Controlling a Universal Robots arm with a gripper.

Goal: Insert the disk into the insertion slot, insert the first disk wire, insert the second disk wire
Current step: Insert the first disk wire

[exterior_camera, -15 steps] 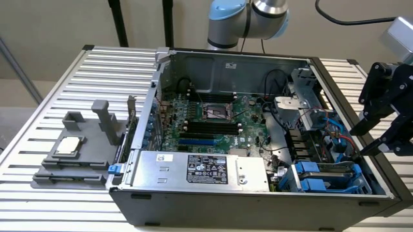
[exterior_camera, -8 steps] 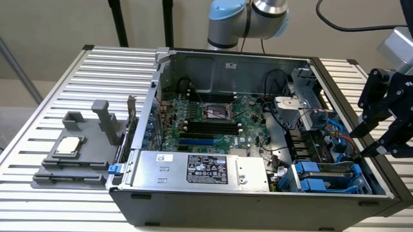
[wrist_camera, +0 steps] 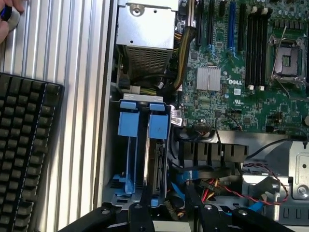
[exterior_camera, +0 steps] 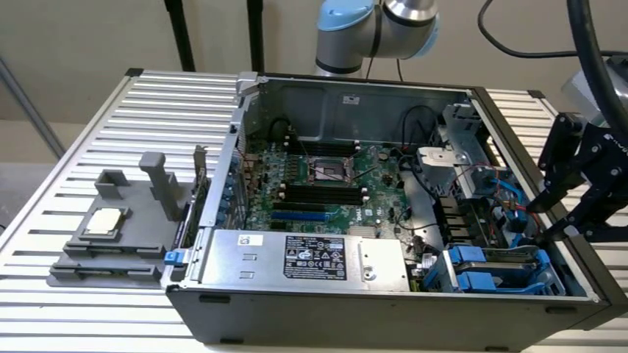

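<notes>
The insertion slot, a grey drive cage with blue tabs, sits at the case's front corner on the exterior view's right. The disk stands edge-on inside one bay, its connector edge facing out and its blue carrier tab above it. The bay beside it holds only a blue rail. My black gripper hovers open just past the cage's connector end, over loose wires: a blue cable and red and yellow leads. I see nothing clamped between the fingers.
The silver power-supply box lies along the case front, the motherboard behind it. A grey fixture block stands on the slatted table at the exterior view's left. A black keyboard and a hand are beside the case.
</notes>
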